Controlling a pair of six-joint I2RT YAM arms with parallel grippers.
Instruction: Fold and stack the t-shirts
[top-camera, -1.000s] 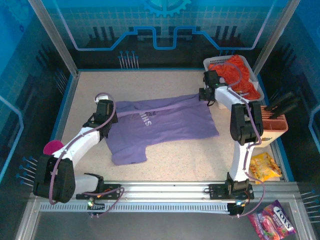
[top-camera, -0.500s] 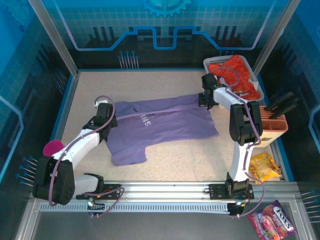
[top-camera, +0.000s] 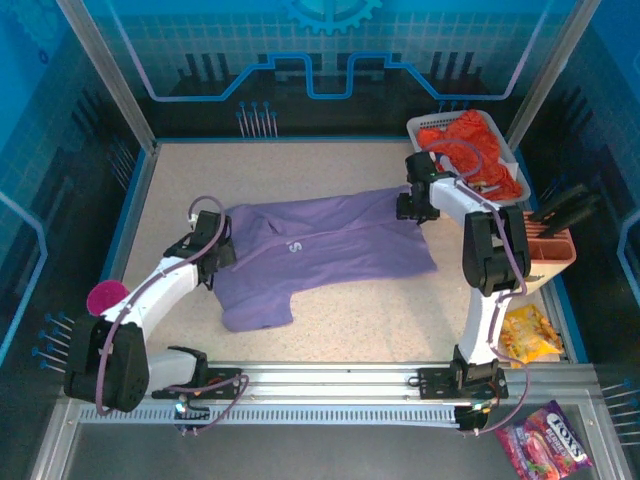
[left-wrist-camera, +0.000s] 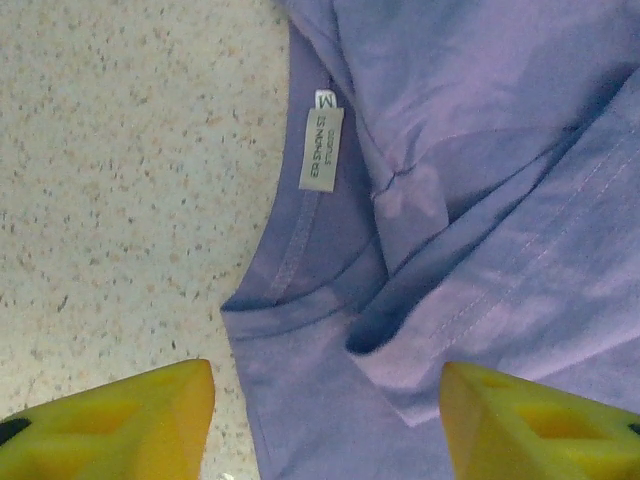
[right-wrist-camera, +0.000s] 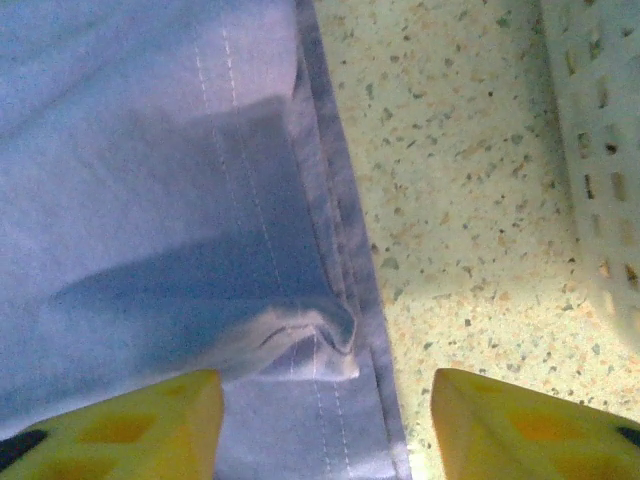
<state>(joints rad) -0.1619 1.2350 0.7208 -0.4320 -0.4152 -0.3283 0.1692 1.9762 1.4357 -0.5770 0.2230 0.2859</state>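
Observation:
The lavender-purple t-shirt (top-camera: 320, 255) lies across the middle of the table, its far edge folded forward over the print so that one white letter shows. My left gripper (top-camera: 214, 246) hovers open over the collar end; in the left wrist view its yellow fingertips (left-wrist-camera: 110, 420) straddle the neckline below the size label (left-wrist-camera: 321, 148), and the left gripper (left-wrist-camera: 325, 430) holds nothing. My right gripper (top-camera: 411, 204) stands open over the shirt's hem (right-wrist-camera: 330, 330), the right gripper (right-wrist-camera: 325, 430) empty. The orange-red t-shirt (top-camera: 468, 145) is bunched in the white basket (top-camera: 413, 126).
The basket wall (right-wrist-camera: 600, 150) is close to the right of my right gripper. An orange holder with dark handles (top-camera: 548, 248) stands at the right edge. Snack bags (top-camera: 530, 335) lie at the front right. A pink round thing (top-camera: 105, 295) sits at the left edge.
Both grippers have opened and let go of the shirt's far edge. The folded flap has dropped flat and now covers more of the print.

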